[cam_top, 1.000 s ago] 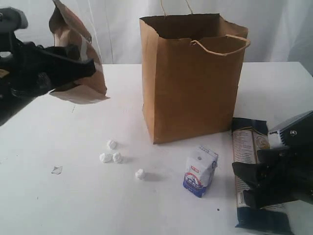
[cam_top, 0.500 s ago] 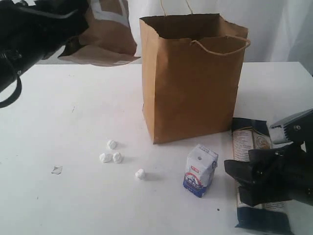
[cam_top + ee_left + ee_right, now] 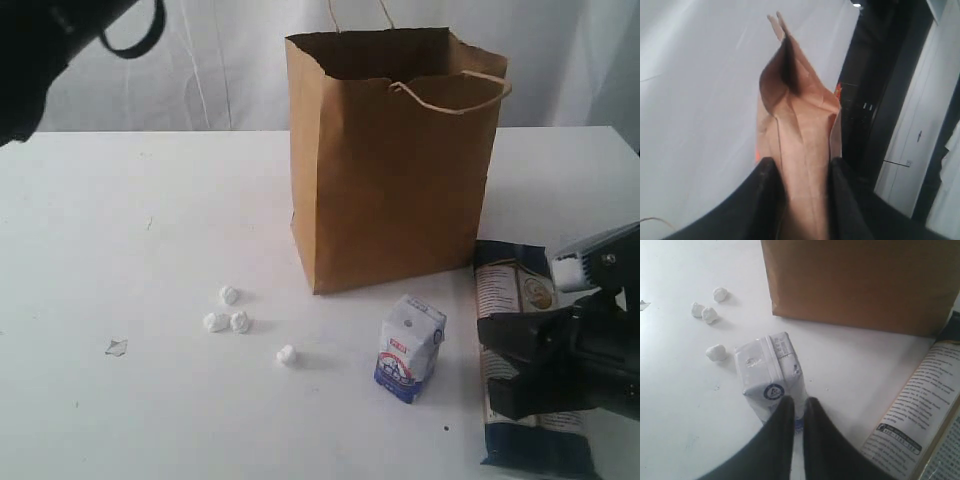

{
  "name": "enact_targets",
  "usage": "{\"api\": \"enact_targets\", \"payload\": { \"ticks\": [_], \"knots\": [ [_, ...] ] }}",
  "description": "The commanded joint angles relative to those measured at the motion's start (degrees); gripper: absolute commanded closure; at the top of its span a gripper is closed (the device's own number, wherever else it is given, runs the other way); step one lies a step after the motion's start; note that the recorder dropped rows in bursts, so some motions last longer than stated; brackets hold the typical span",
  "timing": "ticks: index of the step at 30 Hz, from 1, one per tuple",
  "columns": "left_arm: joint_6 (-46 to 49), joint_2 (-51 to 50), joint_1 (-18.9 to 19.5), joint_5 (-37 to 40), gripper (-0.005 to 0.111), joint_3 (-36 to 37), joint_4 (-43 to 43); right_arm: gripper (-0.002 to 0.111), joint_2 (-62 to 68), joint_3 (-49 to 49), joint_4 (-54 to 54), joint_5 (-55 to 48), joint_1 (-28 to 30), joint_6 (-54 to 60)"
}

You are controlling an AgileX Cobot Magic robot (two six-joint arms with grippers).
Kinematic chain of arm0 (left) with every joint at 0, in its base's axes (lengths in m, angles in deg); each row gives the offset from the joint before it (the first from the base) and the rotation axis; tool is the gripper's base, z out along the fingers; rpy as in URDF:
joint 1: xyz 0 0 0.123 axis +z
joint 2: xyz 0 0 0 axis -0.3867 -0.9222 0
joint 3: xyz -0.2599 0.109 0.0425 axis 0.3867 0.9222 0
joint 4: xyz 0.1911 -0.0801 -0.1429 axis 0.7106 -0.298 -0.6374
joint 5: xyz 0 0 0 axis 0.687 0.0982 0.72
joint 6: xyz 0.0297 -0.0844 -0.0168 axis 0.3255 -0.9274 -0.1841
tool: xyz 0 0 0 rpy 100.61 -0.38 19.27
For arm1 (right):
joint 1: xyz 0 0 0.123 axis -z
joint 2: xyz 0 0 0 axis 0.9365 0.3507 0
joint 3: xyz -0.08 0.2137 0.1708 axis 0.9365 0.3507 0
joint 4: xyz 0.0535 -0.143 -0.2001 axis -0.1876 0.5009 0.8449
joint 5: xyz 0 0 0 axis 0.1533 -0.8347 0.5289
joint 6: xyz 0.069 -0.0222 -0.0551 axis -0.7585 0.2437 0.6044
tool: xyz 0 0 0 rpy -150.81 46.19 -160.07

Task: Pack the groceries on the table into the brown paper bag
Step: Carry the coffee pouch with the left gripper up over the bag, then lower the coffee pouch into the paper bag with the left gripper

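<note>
White, lightly scuffed tabletop fills the exterior view, with a pale curtain behind it. A tall kraft-brown paper bag with twisted cord handles stands upright and open-mouthed; its inside is hidden. Just in front of the bag stands a small white-and-blue carton. At the bag's front right corner a long dark noodle packet lies flat, partly under the black right gripper. Four small white crumpled balls lie off the bag's front left.

In the left wrist view the left gripper pinches a crinkled brown paper bag, held in the air before the curtain.

In the right wrist view the right gripper has its fingers pressed almost together on nothing, tips at the carton. The bag's wall rises beyond, and the noodle packet lies alongside.
</note>
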Motion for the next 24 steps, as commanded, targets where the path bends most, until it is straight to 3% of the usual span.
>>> {"api": "enact_targets", "payload": {
  "ticks": [1, 5, 11, 24],
  "knots": [
    [-3.1, -3.7, 0.1, -3.5, 0.107, -6.8, 4.4, 0.108, 0.2, 0.0, -0.1, 0.7, 0.6, -1.0],
    [-2.9, -7.6, 0.1, -2.9, 0.107, -10.4, 6.4, 0.108, 0.2, 0.0, -0.1, 0.7, 0.6, -1.6],
    [-2.9, -12.5, 0.0, 0.3, 0.107, -14.8, 17.6, 0.108, 0.2, 0.0, -0.1, 0.8, 0.6, -1.6],
    [9.5, -17.6, -0.6, 9.3, 0.107, -20.1, 20.1, 0.108, 0.2, 0.0, -0.1, 0.9, 0.6, -1.7]
  ]
}}
